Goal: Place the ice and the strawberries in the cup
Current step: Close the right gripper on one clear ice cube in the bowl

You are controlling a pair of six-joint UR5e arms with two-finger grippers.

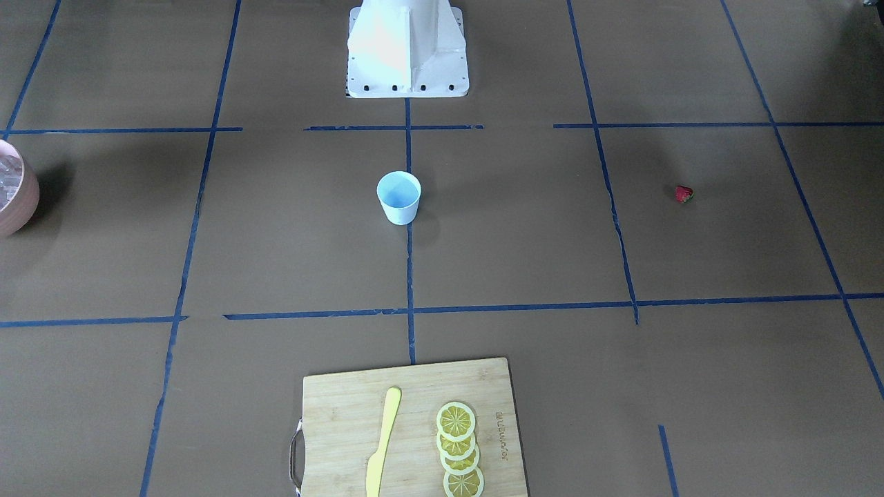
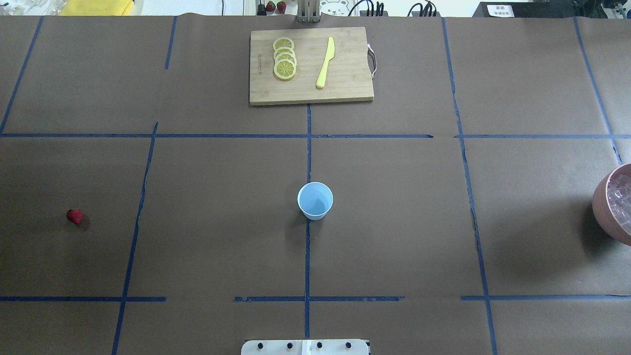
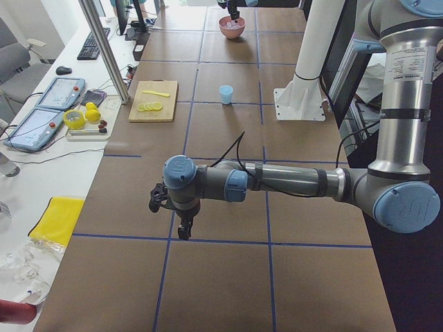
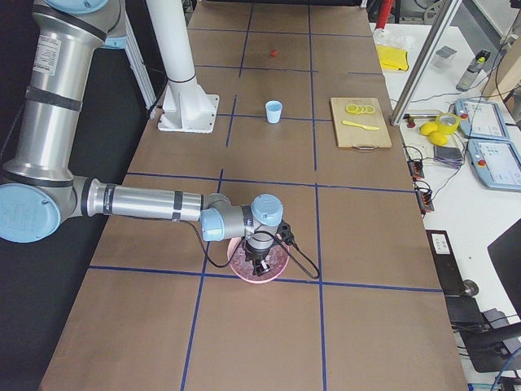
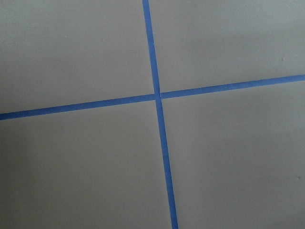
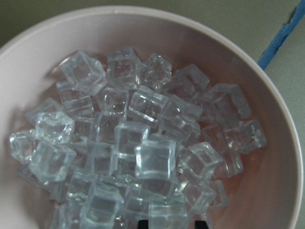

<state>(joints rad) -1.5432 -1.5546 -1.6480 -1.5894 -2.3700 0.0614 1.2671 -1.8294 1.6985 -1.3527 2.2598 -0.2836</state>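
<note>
Left arm [image 3: 291,181] and right arm [image 4: 146,204] stretch low, right fingers [image 6: 143,224] parted.

Brown table [image 2: 222,222] gridded with blue tape [image 2: 308,148], white bench [image 3: 62,173] with tablets [image 3: 59,93] alongside.

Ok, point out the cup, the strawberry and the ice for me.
cup [image 2: 315,199], overhead view, its pale blue inside.
strawberry [image 2: 75,216], overhead view, its red body.
ice [image 6: 152,160], right wrist view, a top cube's face.

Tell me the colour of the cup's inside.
Pale blue inside the cup; overhead exterior view shows it best.
</note>
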